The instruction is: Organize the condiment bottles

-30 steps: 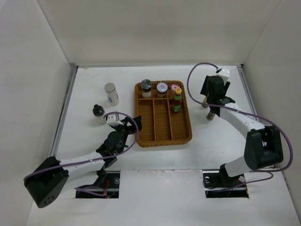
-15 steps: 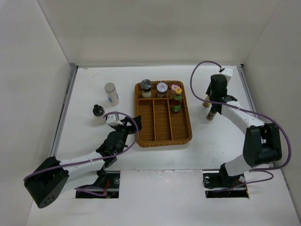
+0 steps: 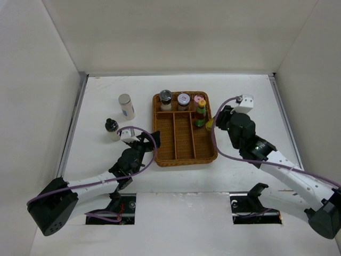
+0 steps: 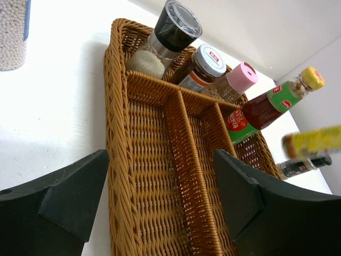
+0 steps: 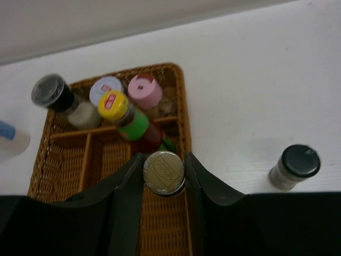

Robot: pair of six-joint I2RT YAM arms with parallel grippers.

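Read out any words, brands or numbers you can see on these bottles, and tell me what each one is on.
Nothing reads clearly enough to quote.
On the white-lidded jar: a red badge on the lid, too small to read.
On the green-labelled bottle: red logos on label and cap, too small.
On the yellow-labelled bottle: print blurred.
On the gold bottle cap: an embossed mark, unreadable.

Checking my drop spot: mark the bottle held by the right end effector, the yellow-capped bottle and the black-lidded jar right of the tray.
held bottle (image 5: 164, 172): right wrist view, gold cap.
yellow-capped bottle (image 5: 113, 103): right wrist view, yellow cap.
black-lidded jar (image 5: 301, 161): right wrist view, lid.
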